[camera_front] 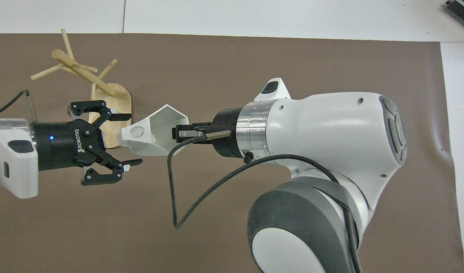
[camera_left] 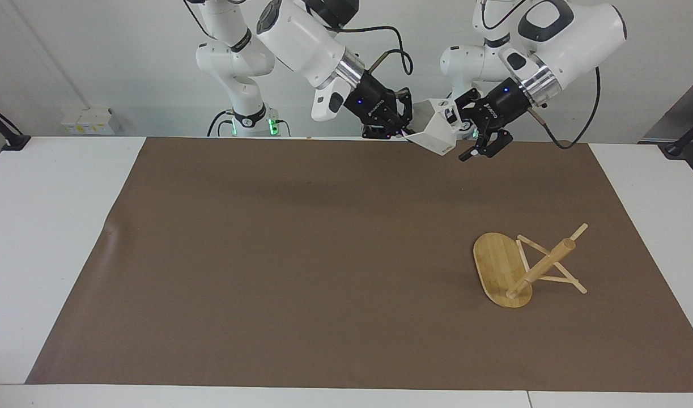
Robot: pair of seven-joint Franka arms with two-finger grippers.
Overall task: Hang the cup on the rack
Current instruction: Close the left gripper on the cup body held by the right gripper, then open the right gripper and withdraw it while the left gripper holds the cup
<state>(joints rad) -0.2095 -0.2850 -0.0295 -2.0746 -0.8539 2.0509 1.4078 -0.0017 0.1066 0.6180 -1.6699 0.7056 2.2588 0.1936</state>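
The white faceted cup (camera_left: 437,135) (camera_front: 156,132) hangs in the air on its side, over the middle part of the mat. My right gripper (camera_left: 407,130) (camera_front: 177,133) is shut on its rim. The blocky handle with the round hole (camera_front: 136,131) points at my left gripper (camera_left: 464,129) (camera_front: 135,139), which is open with one finger on each side of that handle end; I cannot tell if it touches. The bamboo rack (camera_left: 499,269) (camera_front: 111,102) stands upright on its flat base on the mat toward the left arm's end, its post (camera_left: 541,267) (camera_front: 82,72) rising up off the mat.
A brown mat (camera_left: 301,255) covers most of the white table (camera_left: 51,226). A black cable (camera_front: 171,189) loops down from the right arm's wrist. The rack's thin pegs (camera_left: 550,279) stick out from its standing post.
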